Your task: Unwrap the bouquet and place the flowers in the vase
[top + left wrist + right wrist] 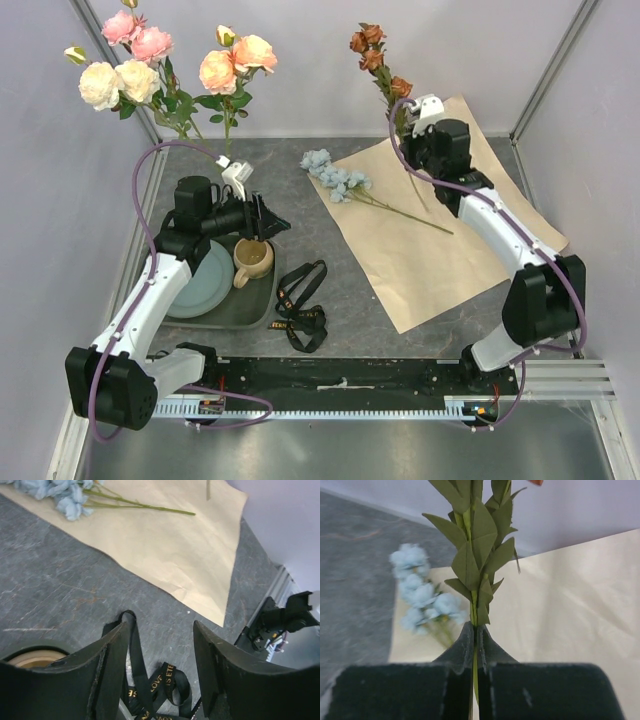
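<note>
The right gripper (474, 639) is clamped on the stem of one rust-brown flower (372, 45), held upright at upper right of the top view. The standing flowers (217, 70) it should join (two pink, two cream, two peach blooms) rise at upper left, well apart, and the vase beneath them cannot be made out. One light-blue flower (335, 178) lies on the single kraft paper (400, 270), blooms upper left, stem running lower right, nearer the right arm; the left gripper (265, 222) stands open and empty close by the one mug (252, 258).
</note>
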`<control>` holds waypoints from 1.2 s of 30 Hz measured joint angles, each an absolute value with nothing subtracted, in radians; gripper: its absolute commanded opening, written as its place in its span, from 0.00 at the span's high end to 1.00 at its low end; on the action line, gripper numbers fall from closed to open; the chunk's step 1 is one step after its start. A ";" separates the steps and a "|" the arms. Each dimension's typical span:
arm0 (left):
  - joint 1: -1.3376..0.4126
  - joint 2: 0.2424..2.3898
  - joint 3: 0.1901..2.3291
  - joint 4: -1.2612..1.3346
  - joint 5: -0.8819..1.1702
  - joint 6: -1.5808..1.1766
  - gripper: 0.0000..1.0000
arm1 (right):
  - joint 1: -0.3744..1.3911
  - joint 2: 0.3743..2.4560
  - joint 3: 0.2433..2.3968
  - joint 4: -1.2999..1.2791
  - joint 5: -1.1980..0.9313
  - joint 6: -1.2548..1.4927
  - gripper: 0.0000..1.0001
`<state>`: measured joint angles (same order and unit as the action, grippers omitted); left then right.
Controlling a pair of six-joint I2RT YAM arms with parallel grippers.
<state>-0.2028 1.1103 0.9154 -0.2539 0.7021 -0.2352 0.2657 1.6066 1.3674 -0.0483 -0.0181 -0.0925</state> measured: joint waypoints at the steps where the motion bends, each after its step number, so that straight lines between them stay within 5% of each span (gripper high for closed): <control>1: -0.203 1.110 0.915 -0.249 0.716 -0.236 0.41 | 0.266 1.579 1.327 -0.020 -0.059 -0.058 1.00; 7: -0.262 1.113 0.911 -0.157 0.797 -0.334 0.41 | 0.266 1.444 1.138 0.101 -0.287 0.095 1.00; 14: -0.487 1.120 0.923 0.059 0.719 -0.528 0.55 | 0.268 1.219 0.933 0.200 -0.453 0.210 1.00; 22: -0.558 1.278 1.097 0.184 0.582 -0.645 0.46 | 0.273 1.092 0.735 0.353 -0.550 0.329 1.00; 36: -0.619 1.491 1.307 0.209 0.514 -0.696 0.55 | 0.277 1.065 0.706 0.374 -0.646 0.337 1.00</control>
<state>-0.6193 1.4906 1.3067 0.2089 0.5137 -0.6956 0.2768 1.0653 0.7055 0.3744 -0.6456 0.3370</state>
